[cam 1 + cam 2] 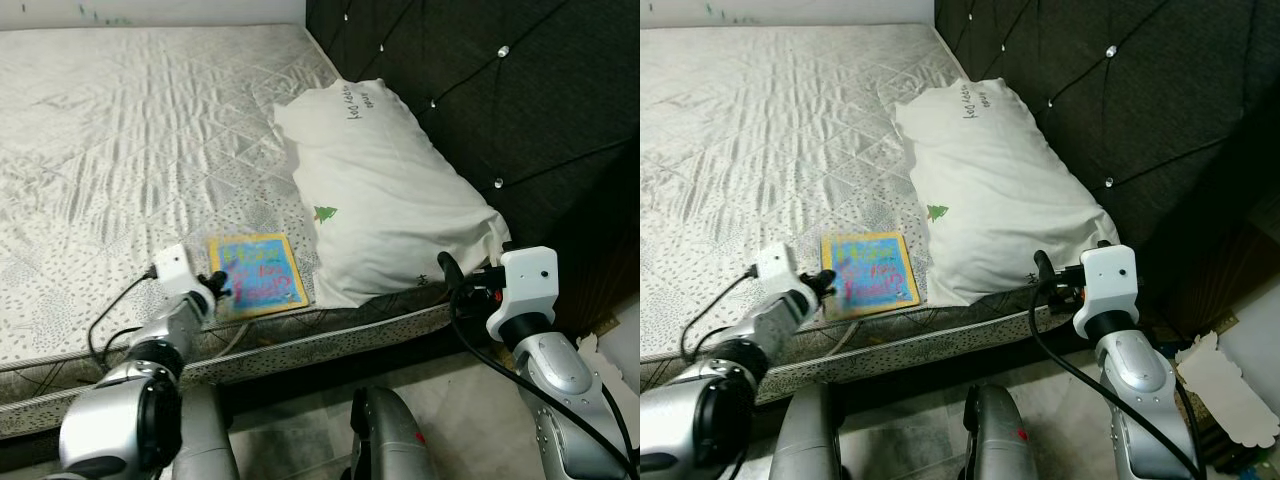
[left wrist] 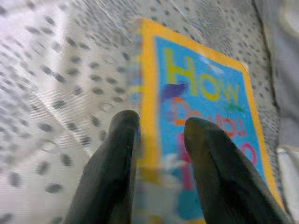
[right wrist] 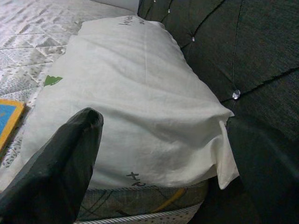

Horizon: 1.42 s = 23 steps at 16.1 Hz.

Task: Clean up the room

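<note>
Picture book [image 1: 257, 275] lay flat at bed's [image 1: 120, 150] front edge, just beside pillow [image 1: 385, 195], not yet lifted. Left pincer [image 2: 156, 140] spread, fingertips at book's near edge, nothing pinched. Right pincer [image 3: 56, 163] hovered near pillow, finger state untellable. Tidying barely begun

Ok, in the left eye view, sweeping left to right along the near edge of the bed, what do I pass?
Left claw → book → pillow → right claw, in front of the dark tufted headboard.
</note>
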### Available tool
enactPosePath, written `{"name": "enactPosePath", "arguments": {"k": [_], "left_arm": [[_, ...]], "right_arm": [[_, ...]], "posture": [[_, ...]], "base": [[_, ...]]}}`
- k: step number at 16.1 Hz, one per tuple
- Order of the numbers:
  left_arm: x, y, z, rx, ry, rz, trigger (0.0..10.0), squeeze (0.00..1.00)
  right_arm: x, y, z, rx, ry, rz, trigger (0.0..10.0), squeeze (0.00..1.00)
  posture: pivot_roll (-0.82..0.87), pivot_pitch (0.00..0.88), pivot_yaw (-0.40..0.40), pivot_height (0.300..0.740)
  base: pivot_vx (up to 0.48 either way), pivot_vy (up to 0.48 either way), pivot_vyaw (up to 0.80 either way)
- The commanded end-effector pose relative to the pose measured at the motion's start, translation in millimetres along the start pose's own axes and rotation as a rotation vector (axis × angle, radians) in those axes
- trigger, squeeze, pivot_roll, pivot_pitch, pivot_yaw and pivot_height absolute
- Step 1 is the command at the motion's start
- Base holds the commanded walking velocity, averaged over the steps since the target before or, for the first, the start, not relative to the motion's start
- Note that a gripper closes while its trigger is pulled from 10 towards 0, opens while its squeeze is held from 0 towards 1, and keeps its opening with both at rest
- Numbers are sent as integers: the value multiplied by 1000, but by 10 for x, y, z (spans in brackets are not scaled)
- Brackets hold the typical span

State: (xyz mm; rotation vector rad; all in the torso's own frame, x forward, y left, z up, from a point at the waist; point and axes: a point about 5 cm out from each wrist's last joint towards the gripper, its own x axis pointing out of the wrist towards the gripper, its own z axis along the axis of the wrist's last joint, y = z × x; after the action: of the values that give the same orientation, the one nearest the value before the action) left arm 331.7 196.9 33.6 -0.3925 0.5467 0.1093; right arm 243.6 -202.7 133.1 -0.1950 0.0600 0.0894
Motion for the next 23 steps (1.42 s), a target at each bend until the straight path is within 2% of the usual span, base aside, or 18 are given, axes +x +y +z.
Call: {"name": "enactPosePath", "arguments": {"k": [1,4,6,8,11,12,13,14,15,16,18,19,23], "left_arm": [[5,10,74,21,-17,19,10000,1000],[-2,58,95,56,-24,47,10000,1000],[-6,73,148,80,-64,65,10000,1000],[9,-43,183,112,-108,36,10000,1000],[-19,-155,294,155,-262,42,10000,1000],[-109,-191,330,209,-393,49,10000,1000],[-130,-194,336,217,-417,52,10000,1000],[-243,-200,314,275,-477,56,10000,1000],[-487,-199,281,345,-555,70,10000,1000],[-774,-190,265,408,-618,93,10000,1000],[-990,-126,266,448,-685,144,10000,1000],[-1026,-105,273,457,-711,157,10000,0],[-1129,-114,269,456,-697,196,10000,0]], "right_arm": [[6,1,13,-11,-7,0,10000,0],[44,2,20,-13,-11,1,10000,0],[62,10,20,-12,-13,2,10000,0],[105,37,16,0,-19,1,10000,0],[214,138,69,40,-45,16,10000,0],[285,238,83,70,-56,43,10000,0],[297,256,85,75,-57,49,10000,0],[332,345,79,105,-55,83,10000,0],[368,531,49,133,-38,175,10000,0],[398,665,46,167,-39,217,10000,0],[471,768,55,192,-58,232,10000,0],[534,790,70,209,-74,223,10000,0],[576,795,76,221,-88,211,10000,0]], "posture": [[-149,0,-78,578],[-144,1,-84,578],[-140,0,-82,578],[-128,0,-76,578],[-96,0,-70,578],[-72,0,-69,578],[-72,0,-69,578],[-49,0,-69,578],[-12,0,-65,578],[23,0,-63,578],[69,0,-57,578],[90,0,-54,578],[90,0,-54,578]], "base": [[0,0,0],[0,0,0],[0,0,0],[0,0,0],[0,0,0],[0,0,0],[0,0,0],[0,0,0],[0,0,0],[0,0,0],[0,0,0],[0,0,0],[0,0,0]]}}
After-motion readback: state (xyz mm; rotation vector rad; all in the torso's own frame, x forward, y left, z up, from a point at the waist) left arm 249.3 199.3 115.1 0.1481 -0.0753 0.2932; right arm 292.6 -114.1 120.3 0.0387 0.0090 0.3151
